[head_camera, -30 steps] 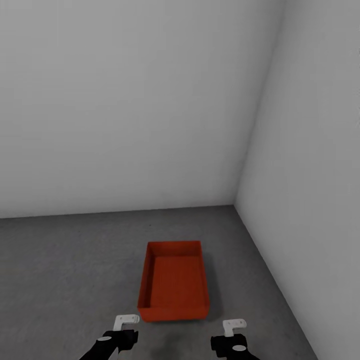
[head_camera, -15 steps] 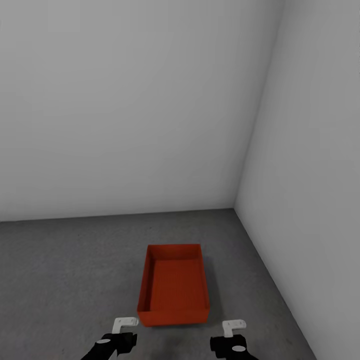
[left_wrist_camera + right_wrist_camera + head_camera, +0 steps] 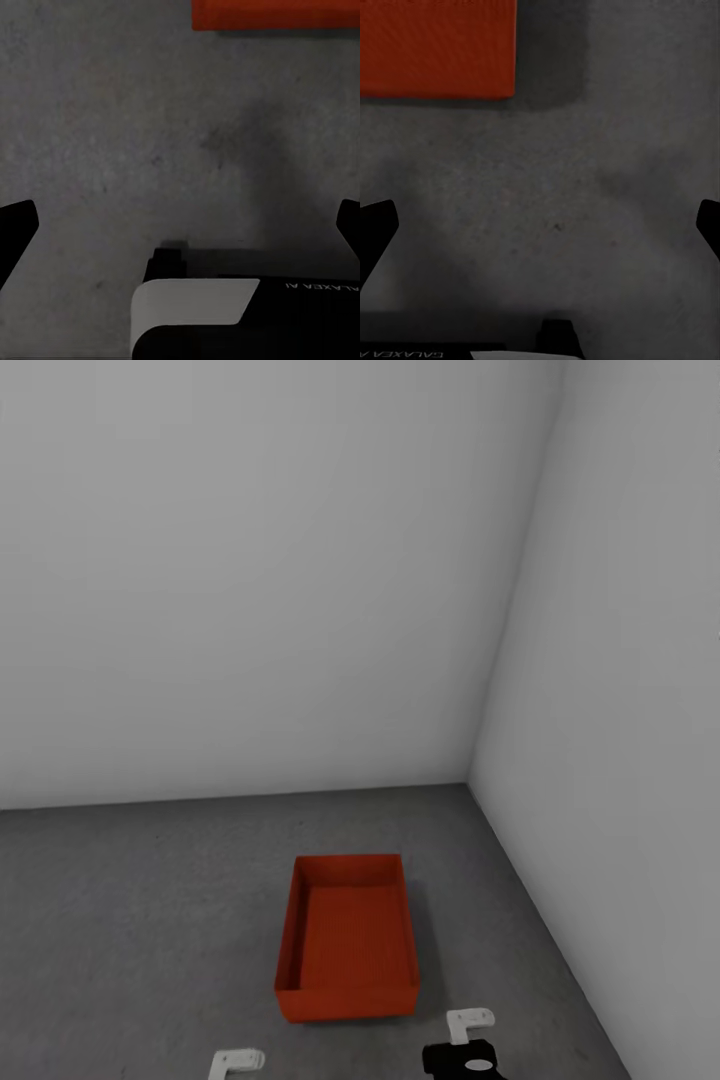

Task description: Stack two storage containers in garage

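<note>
An orange-red storage container [image 3: 348, 938] sits upright and empty on the dark grey garage floor [image 3: 150, 900], near the corner of two pale walls. Both grippers hang low in front of its near end, apart from it. My left gripper [image 3: 238, 1060] is at the near left and my right gripper [image 3: 468, 1021] at the near right. In the left wrist view the left gripper [image 3: 180, 225] stands wide open over bare concrete, with the container's wall [image 3: 274, 13] ahead. The right gripper [image 3: 540, 225] is likewise open and empty, the container's corner [image 3: 435, 46] ahead of it.
A plain grey back wall [image 3: 250, 580] and a right-hand wall [image 3: 620, 710] meet in a corner just beyond the container. Concrete floor stretches to the left of the container. A narrow strip of floor lies between the container and the right wall.
The whole picture has slid down a little, so the camera moved. Both grippers sit lower in view, and the left arm has drawn back to the frame's edge. The container stays put.
</note>
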